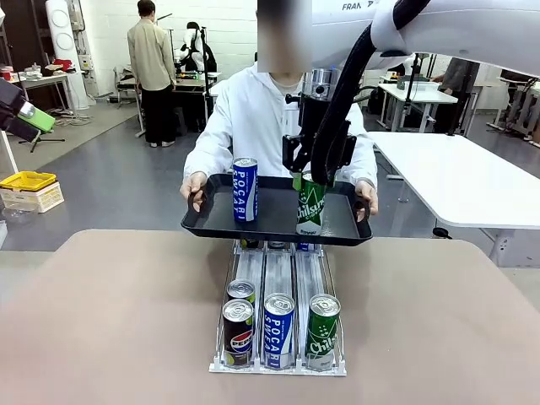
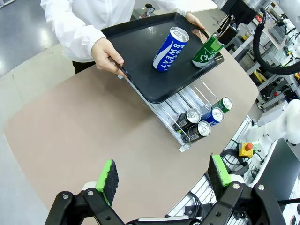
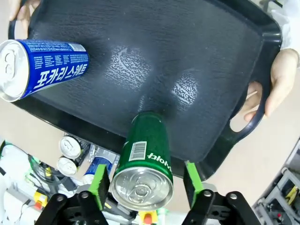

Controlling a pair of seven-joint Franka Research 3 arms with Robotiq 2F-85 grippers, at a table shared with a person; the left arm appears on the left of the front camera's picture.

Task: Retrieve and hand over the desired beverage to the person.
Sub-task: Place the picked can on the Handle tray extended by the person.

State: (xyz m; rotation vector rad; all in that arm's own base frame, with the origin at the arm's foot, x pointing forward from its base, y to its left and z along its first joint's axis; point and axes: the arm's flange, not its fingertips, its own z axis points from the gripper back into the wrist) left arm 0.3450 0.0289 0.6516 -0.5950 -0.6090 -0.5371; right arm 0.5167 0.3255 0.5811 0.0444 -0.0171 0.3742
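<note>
Green can (image 3: 143, 161) between spread right pincer (image 3: 145, 180) pads (on tray (image 3: 187, 56)), left pincer (image 2: 164, 180) spread.

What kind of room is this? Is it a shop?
Probably a robot lab, not a shop: white worktables, another robot arm far back, and a can rack set up for the claws to pick from.

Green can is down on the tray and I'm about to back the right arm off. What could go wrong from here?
1. The right gripper sits with its pads close beside the green can; retreating sideways could tip it.
2. The person holds the tray in the air, so a nudge could topple the blue can.
3. Anything falling would land on the can rack below.
</note>
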